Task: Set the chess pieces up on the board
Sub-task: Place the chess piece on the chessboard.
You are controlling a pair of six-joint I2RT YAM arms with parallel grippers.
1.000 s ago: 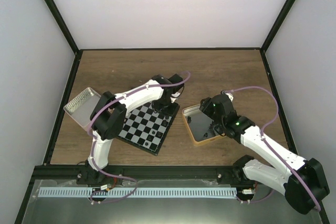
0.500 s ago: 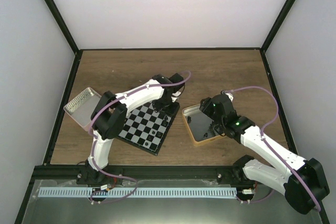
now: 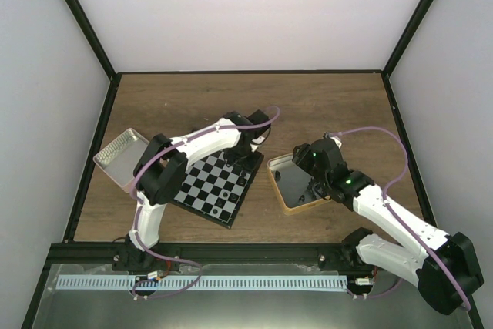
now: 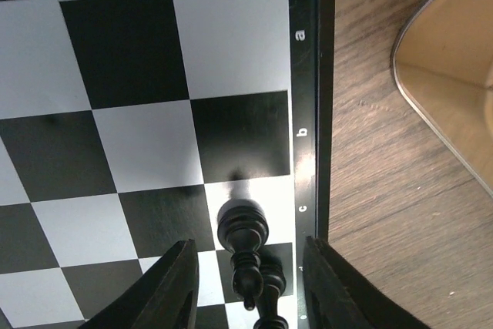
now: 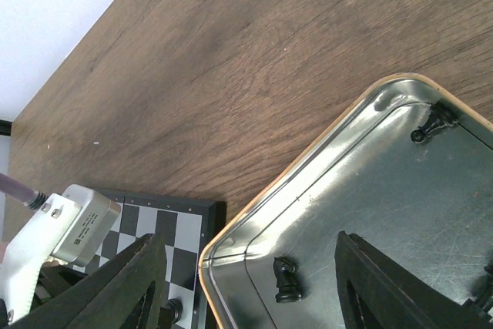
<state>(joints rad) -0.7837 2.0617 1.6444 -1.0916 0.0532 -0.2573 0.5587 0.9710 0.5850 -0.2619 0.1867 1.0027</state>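
Observation:
The chessboard (image 3: 212, 186) lies left of centre; its corner fills the left wrist view (image 4: 139, 113). My left gripper (image 3: 248, 161) hovers over the board's right edge, open, with a black piece (image 4: 243, 233) standing on a white square between the fingers and a second black piece (image 4: 269, 298) just behind it. My right gripper (image 3: 314, 182) is open over the gold-rimmed tin (image 3: 278, 196). In the right wrist view a black rook (image 5: 286, 278) lies in the tin (image 5: 308, 190) between the fingers, and another black piece (image 5: 431, 125) lies near the tin's far corner.
A silver tin (image 3: 119, 156) sits at the table's left edge. Several black pieces stand on the board's near-right squares (image 3: 228, 203). A black piece (image 5: 173, 310) stands on the board edge beside the gold-rimmed tin. Black frame posts border the table.
The left gripper has shifted slightly toward the board's right edge. The right arm has not moved.

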